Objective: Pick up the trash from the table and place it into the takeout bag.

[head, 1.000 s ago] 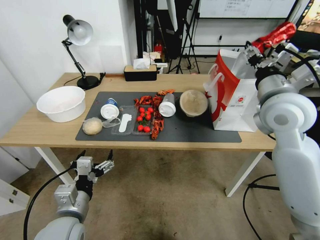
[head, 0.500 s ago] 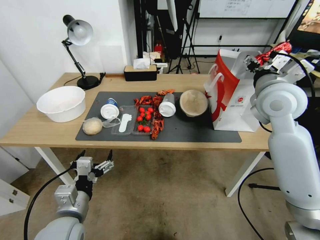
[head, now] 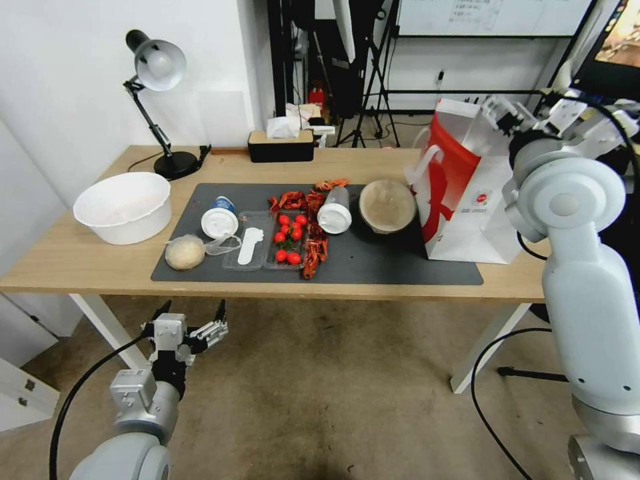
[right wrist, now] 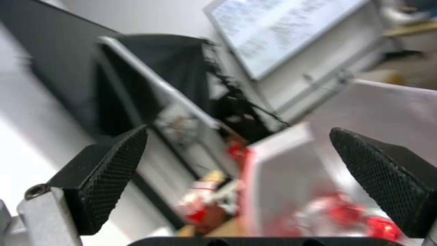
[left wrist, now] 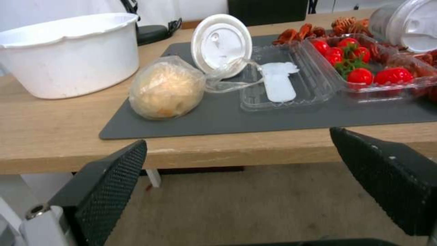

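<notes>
takeout bag (head: 467,200) mouth open, desk lamp (head: 157,100) rear left

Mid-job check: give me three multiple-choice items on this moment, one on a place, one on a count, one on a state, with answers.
1. The takeout bag stands:
A. at the table's right end
B. beside the lamp
C. on the floor

2. White-lidded cups on the mat:
A. one
B. two
C. four

3. The left gripper is:
A. shut on a cup
B. open below the table edge
C. inside the bowl

Answers: 1 A, the bag is upright on the right of the table. 2 B, one cup and another. 3 B, its fingers are spread and empty.
</notes>
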Available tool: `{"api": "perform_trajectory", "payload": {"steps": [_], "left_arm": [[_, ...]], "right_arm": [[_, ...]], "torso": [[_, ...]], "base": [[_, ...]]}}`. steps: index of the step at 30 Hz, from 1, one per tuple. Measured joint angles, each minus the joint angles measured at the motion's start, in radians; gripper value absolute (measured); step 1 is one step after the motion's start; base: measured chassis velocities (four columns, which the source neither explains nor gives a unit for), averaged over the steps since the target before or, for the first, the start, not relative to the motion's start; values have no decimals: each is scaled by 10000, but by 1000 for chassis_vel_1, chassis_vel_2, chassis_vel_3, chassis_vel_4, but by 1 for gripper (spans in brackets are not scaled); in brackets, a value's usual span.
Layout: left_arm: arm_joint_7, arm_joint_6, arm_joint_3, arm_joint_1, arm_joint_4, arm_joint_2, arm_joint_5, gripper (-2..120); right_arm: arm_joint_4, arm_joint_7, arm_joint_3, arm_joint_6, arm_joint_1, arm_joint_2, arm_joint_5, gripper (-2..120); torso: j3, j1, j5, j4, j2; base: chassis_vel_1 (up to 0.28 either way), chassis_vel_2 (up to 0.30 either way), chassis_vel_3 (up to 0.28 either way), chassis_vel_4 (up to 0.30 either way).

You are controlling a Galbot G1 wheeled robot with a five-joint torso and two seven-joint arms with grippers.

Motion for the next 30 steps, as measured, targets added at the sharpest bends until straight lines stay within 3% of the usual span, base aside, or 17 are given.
{"api": "perform_trajectory", "payload": {"steps": [1,4,7,8,10,13,18,21,23,28,30], "left_arm": [[0,0,0,0,0,0,0,100],[-8,-3,-14,4,-8,19,-12,100],[-15,-5,-24,0,-11,35,-30,100],[-20,-10,-29,-3,-16,48,-43,100],[-22,-14,-29,-4,-19,53,-51,100],[-27,-22,-30,-5,-37,104,-85,100],[-30,-24,-26,-14,-49,131,-104,100],[-30,-45,-18,-13,-51,155,-116,100],[-30,-61,-18,-12,-51,163,-122,100],[-66,-275,-45,-28,-48,252,-304,100],[-76,-407,-51,-37,-22,274,-349,100]], "right_arm": [[0,0,0,0,0,0,0,100],[830,-1451,-1,488,-728,-350,-19,100],[1273,-2233,-45,691,-1430,-627,-275,100],[1673,-3050,-58,902,-2156,-922,-828,100],[1880,-3466,-58,1022,-2569,-1065,-1115,100],[2643,-4924,-26,1404,-4308,-1517,-2462,100],[3166,-5547,-115,1760,-5749,-1690,-4105,100],[3321,-5711,-273,2173,-6933,-1601,-5981,100],[3334,-5710,-314,2252,-7163,-1545,-6315,100],[2902,-5601,-724,3410,-9028,-767,-8727,100],[2821,-5566,-794,3576,-9338,-618,-9014,100]], "torso": [[0,0,0,0,0],[0,-2,-1,1,0],[-1,-2,5,-1,0],[-1,-1,3,-1,0],[-1,-2,-1,-2,0],[-1,-2,3,-7,0],[-1,-1,0,-1,0],[-1,-2,2,0,0],[-2,-2,0,0,0],[-2,-2,3,-2,-1],[-1,-1,2,-1,-1]], "base": [[0,0,0,0],[0,0,0,0],[0,0,0,0],[0,0,0,0],[0,0,0,0],[0,0,0,0],[0,0,0,0],[0,0,0,0],[0,0,0,0],[0,0,0,0],[0,0,0,0]]}}
